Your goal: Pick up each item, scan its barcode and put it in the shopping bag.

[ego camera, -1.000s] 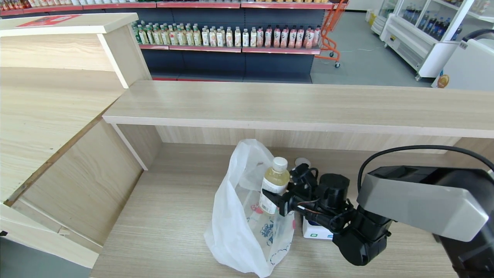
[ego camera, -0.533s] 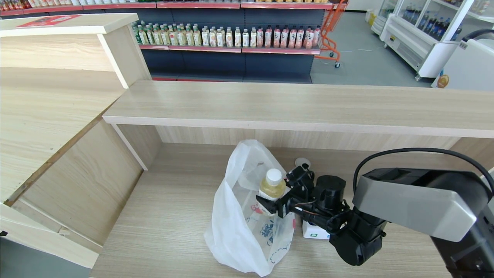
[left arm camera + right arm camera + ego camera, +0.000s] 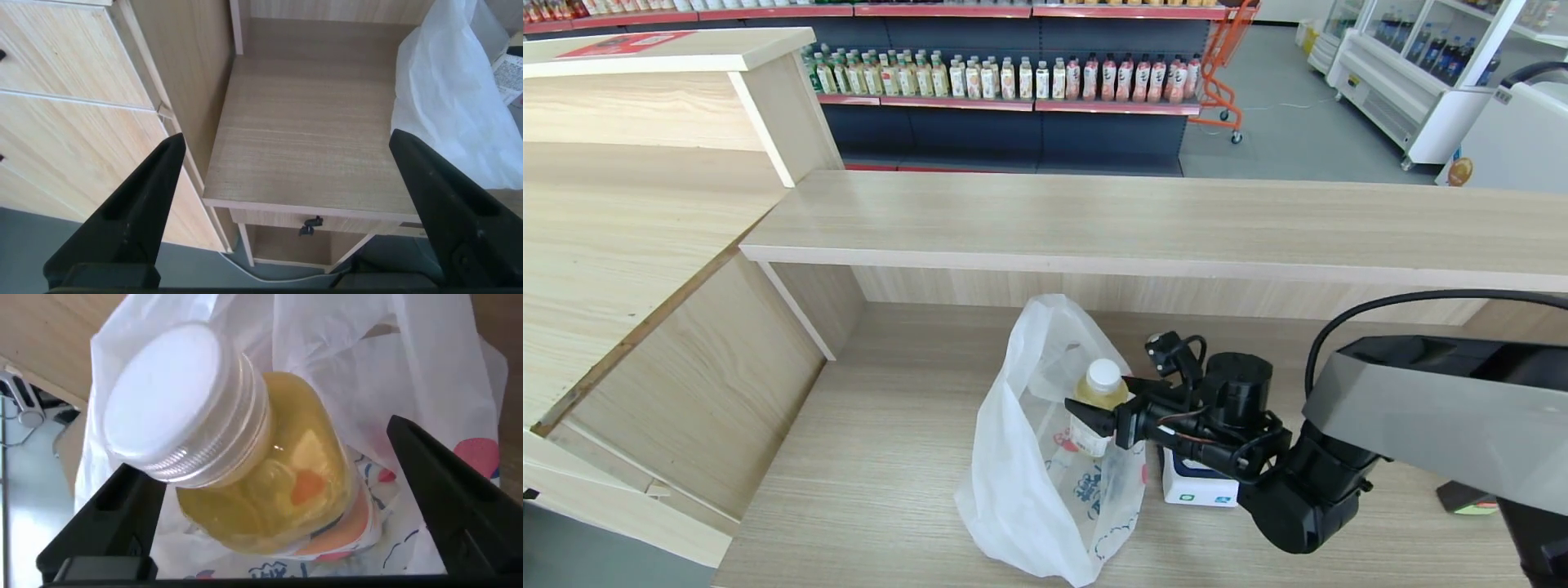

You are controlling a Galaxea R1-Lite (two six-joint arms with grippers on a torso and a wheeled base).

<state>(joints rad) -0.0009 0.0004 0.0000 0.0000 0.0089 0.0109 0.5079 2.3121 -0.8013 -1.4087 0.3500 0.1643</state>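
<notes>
The shopping bag (image 3: 1029, 478) stands at the lower middle of the head view on the counter (image 3: 874, 457). Its mouth is open upward and its far side sits close under the raised ledge (image 3: 1160, 220) that crosses the middle of the frame. Left of the bag the counter runs bare up to the wooden side panel (image 3: 686, 384), and the counter's near edge passes just below the bag. On the bag's right a white box (image 3: 1196, 488) sits just beside it, partly under the arm. A dark object with a green patch (image 3: 1466, 498) lies at the right edge, well apart.

The bottle (image 3: 1101, 390), yellowish with a white cap, is upright inside the bag's mouth. The right gripper (image 3: 1107, 402) brackets it, fingers (image 3: 458, 506) apart, with a visible gap on one side of the bottle. The left gripper (image 3: 286, 137) hangs above the counter's near edge, off to the bag's side. Its fingers (image 3: 122, 220) are spread wide with nothing between them.

That makes one bag, one bottle, one box, one dark object and two grippers.
</notes>
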